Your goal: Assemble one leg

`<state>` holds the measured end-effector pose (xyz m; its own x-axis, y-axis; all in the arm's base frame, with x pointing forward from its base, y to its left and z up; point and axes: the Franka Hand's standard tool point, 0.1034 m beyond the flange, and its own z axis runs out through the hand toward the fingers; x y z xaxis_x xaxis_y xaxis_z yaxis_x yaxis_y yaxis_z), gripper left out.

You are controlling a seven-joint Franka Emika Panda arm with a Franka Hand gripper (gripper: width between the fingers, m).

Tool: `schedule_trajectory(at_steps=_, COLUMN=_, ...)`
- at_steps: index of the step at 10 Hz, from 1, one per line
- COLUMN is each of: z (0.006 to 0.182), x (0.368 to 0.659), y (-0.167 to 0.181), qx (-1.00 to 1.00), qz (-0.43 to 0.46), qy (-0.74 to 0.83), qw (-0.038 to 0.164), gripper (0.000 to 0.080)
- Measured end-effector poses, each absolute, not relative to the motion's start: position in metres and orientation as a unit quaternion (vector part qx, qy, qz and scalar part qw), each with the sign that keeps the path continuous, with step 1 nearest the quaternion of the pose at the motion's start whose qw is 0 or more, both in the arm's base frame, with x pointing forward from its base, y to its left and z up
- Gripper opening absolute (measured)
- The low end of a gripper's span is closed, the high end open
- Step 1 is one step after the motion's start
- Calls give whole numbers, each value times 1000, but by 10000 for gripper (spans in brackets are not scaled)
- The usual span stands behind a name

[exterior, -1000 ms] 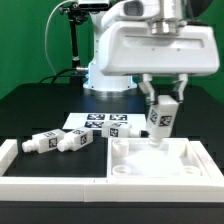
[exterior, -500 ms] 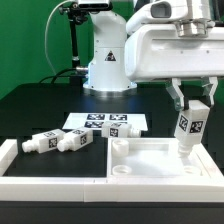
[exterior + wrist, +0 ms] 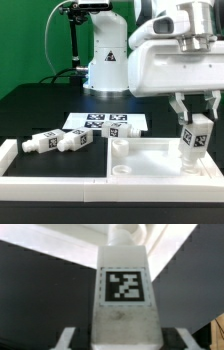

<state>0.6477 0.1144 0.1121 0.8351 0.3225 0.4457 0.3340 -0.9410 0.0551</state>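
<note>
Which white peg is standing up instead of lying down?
The peg held in the gripper, over the white panel. It stands upright; the other pegs lie sideways at the exterior view's left.

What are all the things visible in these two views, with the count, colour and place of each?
held leg: one, white with black-and-white tag, upright over the panel's corner at the exterior view's right; it fills the wrist view
loose legs: apparently three, white with tags, lying in a row at the exterior view's left
square panel: one, white, raised rim, front
marker board: one, white with black tags, behind the loose legs
rail: one, white, along the table's front and left edges
table: one, black
stand: one, black, back left
arm: one, white, behind
fingers: two, light grey, shut on the held leg
</note>
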Motion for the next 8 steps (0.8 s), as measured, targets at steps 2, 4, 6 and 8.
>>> schedule_trajectory(at_steps=2, z=103, x=645, y=115, qx=-958, qz=-231, qy=-172, qw=12, gripper=285)
schedule_trajectory(at_steps=4, z=94, x=644, y=115, qx=-957, qz=-231, qy=-173, qw=12, gripper=285)
schedule_trajectory(at_steps=6, z=92, x=643, y=107, qx=-953, qz=-244, qy=-179, qw=6, gripper=285)
schedule_trajectory(at_steps=8, z=92, x=642, y=100, qx=-951, qz=-253, qy=-179, qw=2, gripper=285)
